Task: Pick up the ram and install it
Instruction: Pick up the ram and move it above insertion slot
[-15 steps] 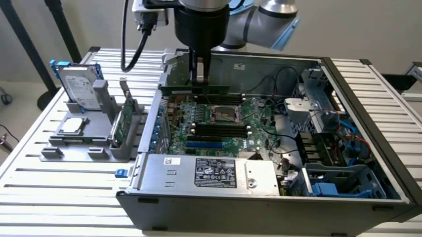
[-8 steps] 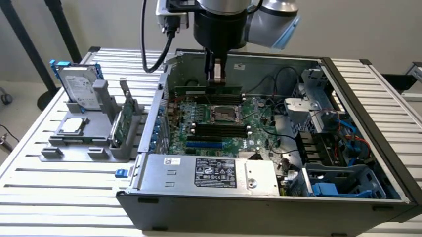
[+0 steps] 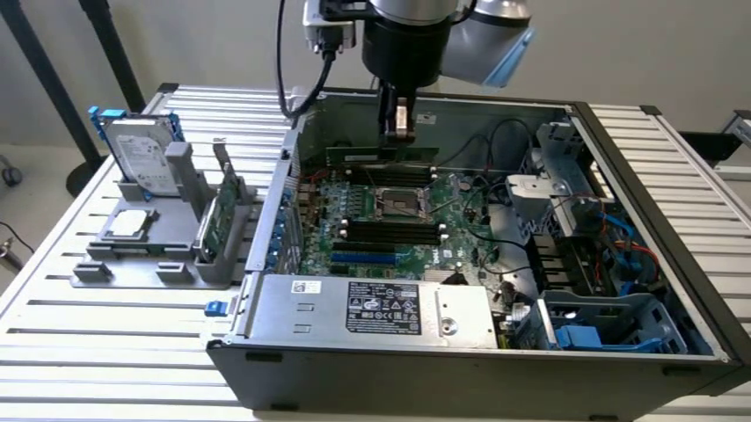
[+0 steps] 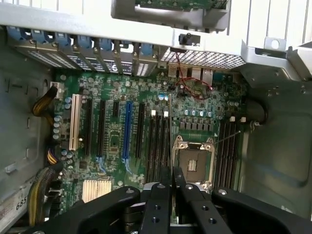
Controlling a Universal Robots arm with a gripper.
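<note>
Gripper (image 3: 399, 134): jaws closed on the ram (image 3: 382, 156), pinching the upper edge near its middle; the fingers (image 4: 158, 204) stand nearly together. The ram is held level and on edge inside the open computer case (image 3: 657, 264), low over the motherboard (image 3: 352, 198), on the far side of the CPU socket (image 3: 399, 202). Whether it touches a slot cannot be told. A hard drive (image 3: 141, 154) stands in a grey rack (image 3: 141, 264) outside the case, at the exterior view's left.

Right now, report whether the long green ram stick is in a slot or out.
Out, it seems: the green ram stick hangs on edge in the shut pincer, above the black slots.
</note>
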